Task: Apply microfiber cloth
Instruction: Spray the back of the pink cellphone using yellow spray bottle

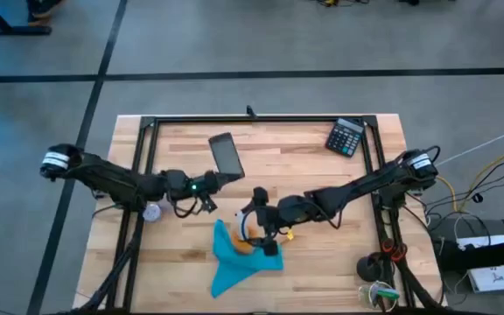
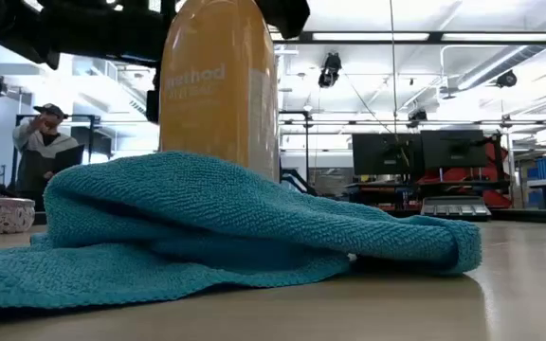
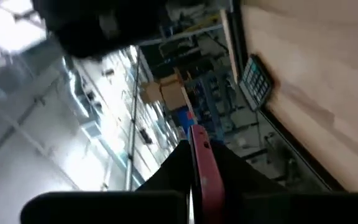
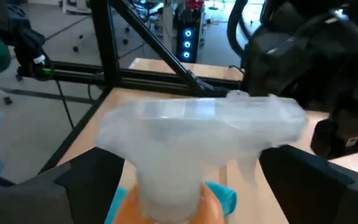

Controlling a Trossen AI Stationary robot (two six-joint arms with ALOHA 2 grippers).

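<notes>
Beside the cloth [image 1: 234, 258], at its far edge, the right gripper [image 1: 259, 229] is open around the orange bottle's neck and white trigger head [image 4: 197, 134], and the bottle stands upright with its base touching or just behind the cloth's heaped folds, as the low view shows. The cloth lies crumpled near the table's [image 1: 304, 262] front edge, with a tail trailing toward the front. Farther back from the cloth, the left gripper [image 1: 210, 184] pinches the phone [image 1: 227, 155] by its near end; the wrist view shows a thin pink-edged slab between its fingers.

Judging from this, the cloth is not yet taken up, and only the left gripper is full. To do the step well, the right gripper should draw clear of the bottle first, gently, so that the bottle does not tip onto the fabric. Then the right gripper should pinch the cloth at a raised fold rather than the flat tail, so a good wad comes up. The phone should be kept steady with its screen facing the cloth, and wiped with light, even strokes, lest it slip from the left gripper's narrow hold.
</notes>
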